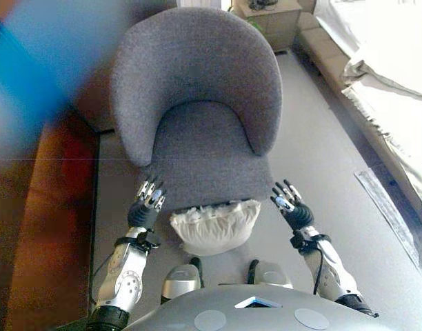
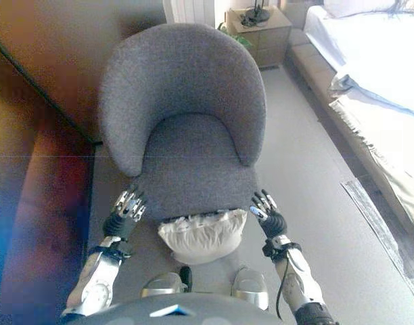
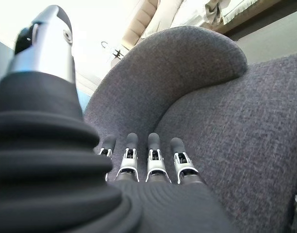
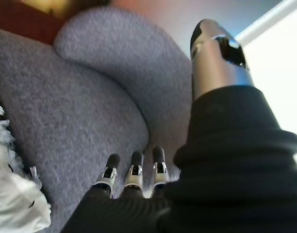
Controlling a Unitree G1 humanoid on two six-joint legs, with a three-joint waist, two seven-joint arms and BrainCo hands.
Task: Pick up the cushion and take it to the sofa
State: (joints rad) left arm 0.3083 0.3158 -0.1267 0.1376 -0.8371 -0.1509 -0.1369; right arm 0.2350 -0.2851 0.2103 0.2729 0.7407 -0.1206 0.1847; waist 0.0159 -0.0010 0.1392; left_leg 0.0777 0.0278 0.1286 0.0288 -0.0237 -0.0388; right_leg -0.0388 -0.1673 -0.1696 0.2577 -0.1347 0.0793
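Cushion (image 1: 216, 225), white and fringed along its top edge, lies on the floor (image 1: 314, 165), pressed against the front of the grey armchair's (image 1: 197, 103) seat, its upper edge touching the seat's front. It sits between the two hands and neither one touches it. The left hand (image 1: 146, 205) hovers just beside the cushion's left corner, at the seat's front left edge, with its fingers (image 3: 153, 158) straight and relaxed, holding nothing; the left wrist view shows them pointing along the grey fabric of the seat towards the curved backrest. The right hand (image 1: 292, 205) hangs near the cushion's right side, a little further off than the left, by the seat's front right corner, fingers likewise extended and empty; in the right wrist view the cushion's white fringe shows at the edge, apart from the fingertips. A dark brown wooden surface (image 1: 45, 227) runs along the robot's left. To the right, well apart, a bed (image 2: 376, 88) with white covers stands, and a small wooden cabinet (image 2: 264, 34) sits behind the armchair.
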